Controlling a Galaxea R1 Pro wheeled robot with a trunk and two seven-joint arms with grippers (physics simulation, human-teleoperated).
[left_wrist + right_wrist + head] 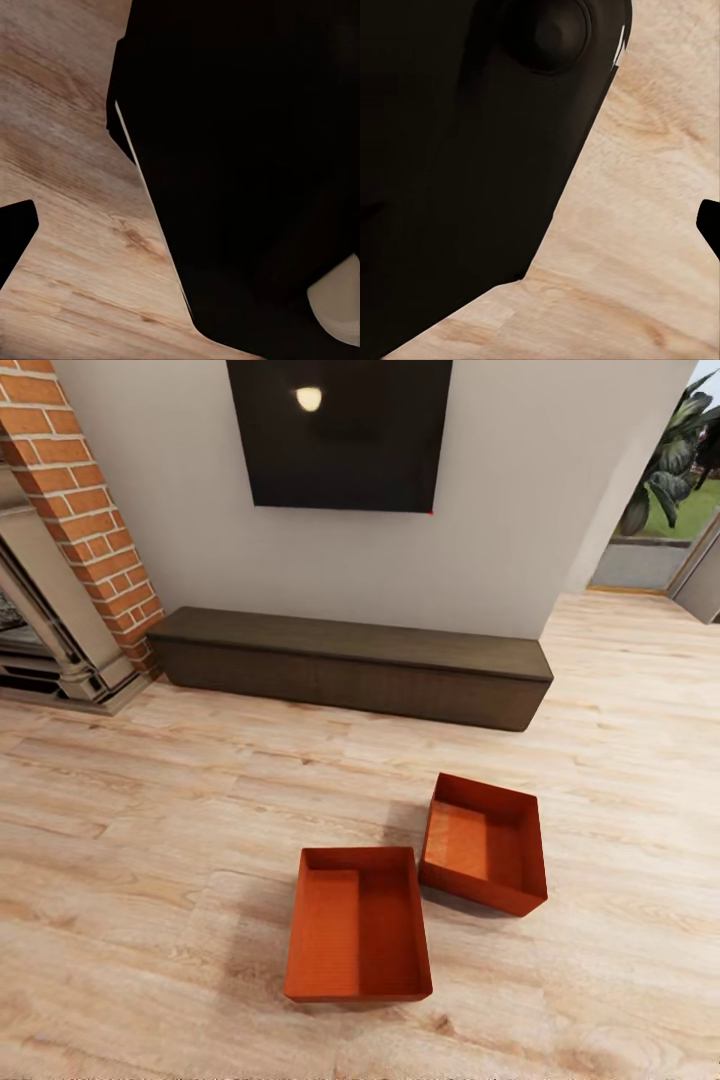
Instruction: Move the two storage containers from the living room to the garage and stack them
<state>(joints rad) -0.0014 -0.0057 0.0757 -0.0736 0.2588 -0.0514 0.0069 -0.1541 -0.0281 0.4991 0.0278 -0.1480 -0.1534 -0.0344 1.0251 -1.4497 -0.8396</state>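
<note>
head view, bins: both storage containers sit on the pale wood-plank floor (pixel 130 840) of the living room, open side up, empty as far as I can see
near bin: near container (pixel 358 923) lies straight ahead of me, long side running away from the camera
far bin: far container (pixel 485 843) is just beside it on the right and a bit further off, turned at an angle; its near-left corner is just beside the near one's far-right corner, can't tell if they touch
surroundings: low dark-brown cabinet (pixel 350 665) along the white wall behind the bins, black TV (pixel 340 432) above it, brick fireplace (pixel 85 530) at left, doorway with greenery at far right
progress: my read, nothing done yet; neither bin is lifted, both are in the starting room, so both pickups, the carry to the garage, the put-down and the stack are all left
left wrist view: dark robot bodywork across most of the picture, plank floor behind it, a dark tip at one edge that I can't identify; I judge the arm hangs tucked close to the body, aimed at the floor
left pincer: can't tell whether it's open or closed
right wrist view: same story, dark housing with a round boss, plank floor past it, small dark shape at the edge
right pincer: state can't be told either; arm looks stowed beside the trunk, not reaching
</note>
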